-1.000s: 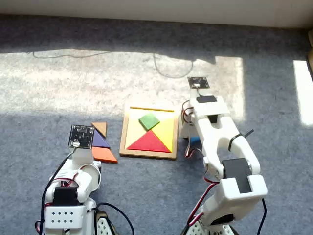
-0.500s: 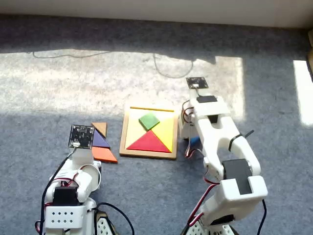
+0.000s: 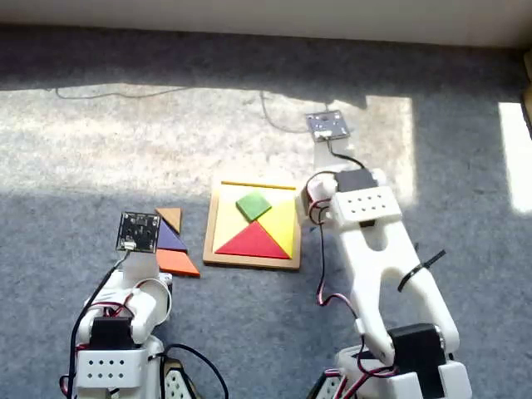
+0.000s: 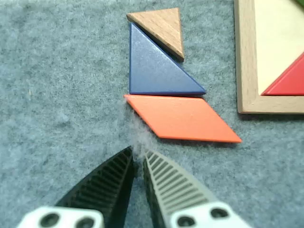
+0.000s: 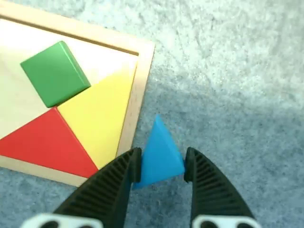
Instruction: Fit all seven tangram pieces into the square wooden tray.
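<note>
Left gripper (image 4: pixel 137 175) is seen clenched just above the grey carpet (image 3: pixel 249 332), a sliver of gap left between the fingers, nothing held. Just beyond its tips an orange parallelogram (image 4: pixel 183 118) is laid flat; a navy triangle (image 4: pixel 154 69) is butted against its far edge, and a wood triangle (image 4: pixel 161 26) is touching the navy one's far corner. All three are outside the tray (image 4: pixel 244 57), just beside its rim on the left arm's side. Right gripper (image 5: pixel 159 166) is closed on a light-blue triangle (image 5: pixel 159 154), one finger pressed on each side, the tip pointed away from the wrist. That piece is held just outside the tray's rim on the right arm's side, over carpet; it is lifted. Three pieces are seated inside the tray: a red triangle (image 5: pixel 45 142) along the near edge, a yellow triangle (image 5: pixel 102 114) along the right-arm edge, a green square (image 5: pixel 54 73) set cornerwise where their tips meet. The rest of the tray floor is bare wood. Farther out, a cable (image 3: pixel 283 125) is looped across a sunlit strip of carpet.
</note>
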You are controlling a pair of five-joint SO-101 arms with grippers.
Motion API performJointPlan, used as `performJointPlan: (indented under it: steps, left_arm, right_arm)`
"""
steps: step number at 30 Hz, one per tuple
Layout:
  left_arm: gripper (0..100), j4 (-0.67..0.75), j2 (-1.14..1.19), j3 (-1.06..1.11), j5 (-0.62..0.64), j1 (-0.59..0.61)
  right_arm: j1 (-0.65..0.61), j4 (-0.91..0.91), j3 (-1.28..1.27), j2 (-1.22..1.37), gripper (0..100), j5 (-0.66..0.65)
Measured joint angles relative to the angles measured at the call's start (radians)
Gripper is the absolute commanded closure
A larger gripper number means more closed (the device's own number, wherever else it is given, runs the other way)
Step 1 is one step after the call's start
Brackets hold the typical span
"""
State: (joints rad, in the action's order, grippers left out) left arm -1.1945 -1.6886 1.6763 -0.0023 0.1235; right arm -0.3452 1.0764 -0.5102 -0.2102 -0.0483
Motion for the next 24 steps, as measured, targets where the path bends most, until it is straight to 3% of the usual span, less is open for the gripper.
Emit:
performJointPlan:
  steps: [12, 24]
  left_arm:
    - [99, 0.0, 0.0, 0.0, 0.0, 0.0]
    - [99, 0.0, 0.0, 0.0, 0.0, 0.0]
  right_arm:
    - [-0.281, 0.032, 0.121, 0.071, 87.8, 0.101]
    - [-0.39, 0.06, 0.358, 0.333, 87.3, 0.256]
